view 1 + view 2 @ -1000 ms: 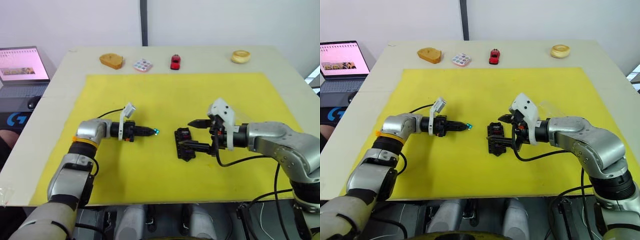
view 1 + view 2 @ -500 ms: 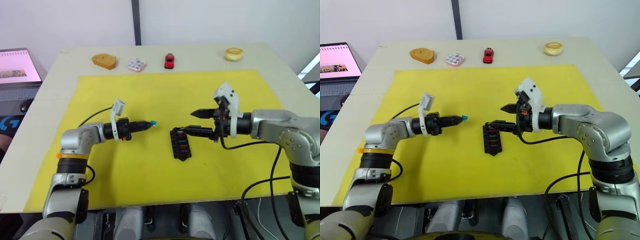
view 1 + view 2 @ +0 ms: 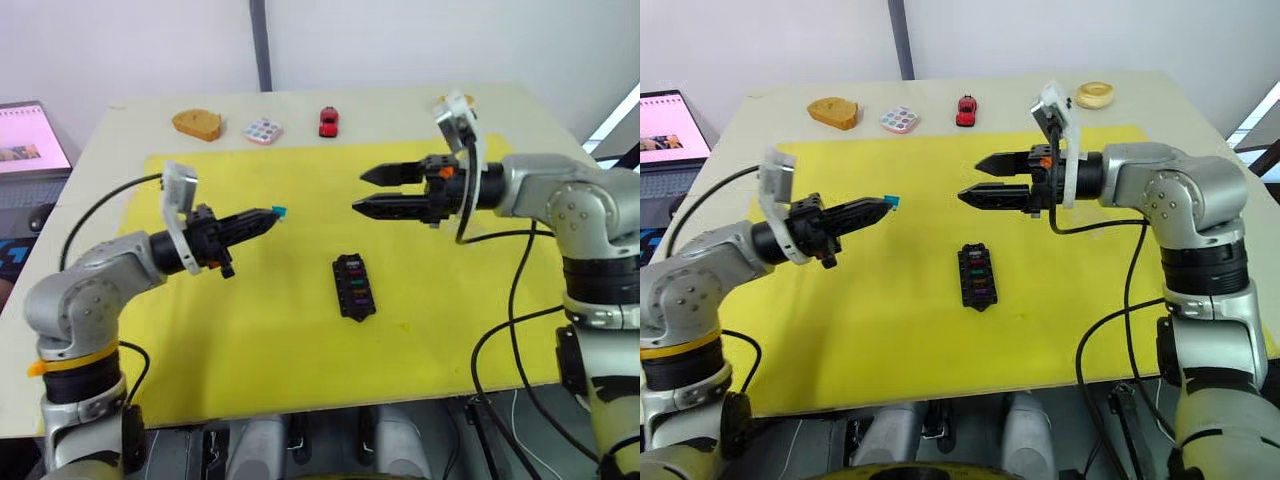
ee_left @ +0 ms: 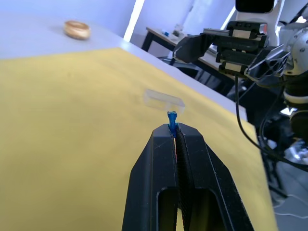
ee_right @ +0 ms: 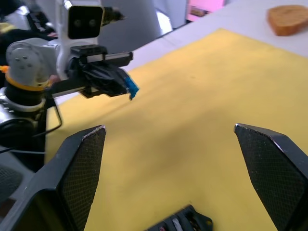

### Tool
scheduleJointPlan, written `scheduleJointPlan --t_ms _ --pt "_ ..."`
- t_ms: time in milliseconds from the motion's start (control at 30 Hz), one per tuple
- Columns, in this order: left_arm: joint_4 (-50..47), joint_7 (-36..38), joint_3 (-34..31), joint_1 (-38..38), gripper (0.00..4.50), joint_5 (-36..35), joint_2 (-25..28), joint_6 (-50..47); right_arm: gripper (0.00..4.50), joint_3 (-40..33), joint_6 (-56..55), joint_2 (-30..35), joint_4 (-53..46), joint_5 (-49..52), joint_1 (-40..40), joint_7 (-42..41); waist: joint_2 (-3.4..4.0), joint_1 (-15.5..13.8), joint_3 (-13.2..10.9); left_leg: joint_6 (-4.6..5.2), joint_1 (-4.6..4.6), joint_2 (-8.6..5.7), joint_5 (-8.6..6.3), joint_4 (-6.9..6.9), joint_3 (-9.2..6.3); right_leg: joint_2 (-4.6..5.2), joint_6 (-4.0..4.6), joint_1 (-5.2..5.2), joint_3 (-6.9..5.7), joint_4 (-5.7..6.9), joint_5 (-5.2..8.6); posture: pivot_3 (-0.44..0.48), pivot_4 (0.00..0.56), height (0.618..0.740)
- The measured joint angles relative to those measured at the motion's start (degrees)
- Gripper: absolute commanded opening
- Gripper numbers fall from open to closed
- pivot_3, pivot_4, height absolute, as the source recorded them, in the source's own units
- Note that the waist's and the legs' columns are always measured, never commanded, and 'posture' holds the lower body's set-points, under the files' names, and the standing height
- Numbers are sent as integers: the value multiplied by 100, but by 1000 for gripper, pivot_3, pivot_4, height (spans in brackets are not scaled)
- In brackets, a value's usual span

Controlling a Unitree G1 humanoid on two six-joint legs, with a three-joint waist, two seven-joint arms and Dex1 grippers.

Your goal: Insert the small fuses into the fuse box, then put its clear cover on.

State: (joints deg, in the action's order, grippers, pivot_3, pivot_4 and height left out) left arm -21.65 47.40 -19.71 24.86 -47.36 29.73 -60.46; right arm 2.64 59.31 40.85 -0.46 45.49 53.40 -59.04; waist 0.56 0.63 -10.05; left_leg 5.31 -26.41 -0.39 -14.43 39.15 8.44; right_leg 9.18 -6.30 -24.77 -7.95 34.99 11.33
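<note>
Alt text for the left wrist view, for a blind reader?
The left gripper is shut on a teal fuse above the yellow mat. Beyond lie the clear cover and the open right gripper.

Teal fuse (image 4: 171,118) mostly buried between left pincer (image 4: 175,131) fingertips; fuse box (image 5: 179,223) cut off

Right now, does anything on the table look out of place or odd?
Nothing looks spilled or damaged. The fuse box lies flat on the yellow mat, slightly askew to its edges. The left gripper pinches a teal fuse in the air; the right gripper hovers open, empty.
</note>
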Motion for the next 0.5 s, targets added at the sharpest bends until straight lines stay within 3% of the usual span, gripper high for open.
scheduleJointPlan --t_ms 267,500 --pt "-419 -350 -167 -406 81 -462 482 3 4500 277 -269 -220 642 -295 481 -655 1 2 -1 -10 -1 7 5 -2 -1 -12 1 -2 2 -1 1 0 150 740" --pt "-194 -121 -36 -319 81 -504 915 266 4500 326 -256 -378 759 -368 648 -920 2 2 -2 -25 -1 9 10 -15 -1 -17 2 -12 5 0 2 0 150 740"
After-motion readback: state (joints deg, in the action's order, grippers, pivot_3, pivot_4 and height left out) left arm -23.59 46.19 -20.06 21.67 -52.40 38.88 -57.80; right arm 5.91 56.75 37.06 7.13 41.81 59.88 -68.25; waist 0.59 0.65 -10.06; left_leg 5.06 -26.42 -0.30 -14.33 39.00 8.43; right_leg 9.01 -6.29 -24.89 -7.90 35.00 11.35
